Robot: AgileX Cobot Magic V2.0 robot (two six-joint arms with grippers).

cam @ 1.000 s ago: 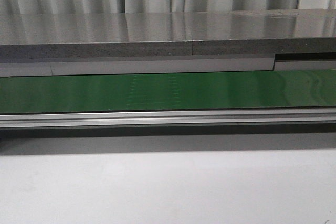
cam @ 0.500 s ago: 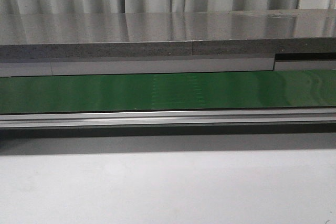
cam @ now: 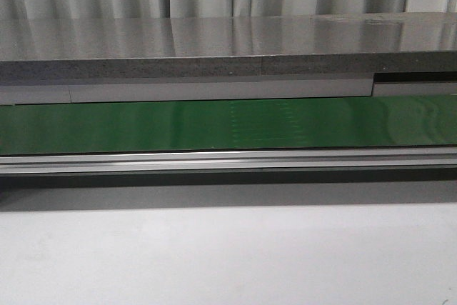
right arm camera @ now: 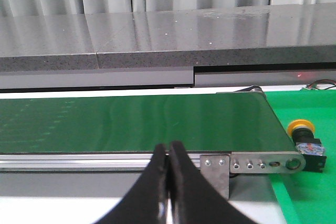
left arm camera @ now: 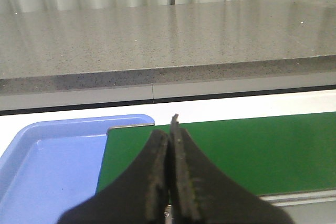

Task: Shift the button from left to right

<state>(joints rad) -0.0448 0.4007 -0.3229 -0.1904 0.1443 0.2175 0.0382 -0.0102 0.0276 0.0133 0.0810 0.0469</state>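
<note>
The button (right arm camera: 306, 139) lies on its side on a green surface (right arm camera: 310, 192), just past the end of the conveyor belt (right arm camera: 136, 121), well apart from the right gripper (right arm camera: 168, 150), whose jaws are pressed together, holding nothing. The left gripper (left arm camera: 170, 132) is likewise closed and empty, above the belt edge beside a blue tray (left arm camera: 47, 166).

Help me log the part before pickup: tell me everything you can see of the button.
The button, seen only in the right wrist view, has a round yellow-orange cap on a black boxy body with small red and blue marks. It lies tipped on its side on the green surface just past the conveyor's metal end plate, apart from both closed grippers.
</note>
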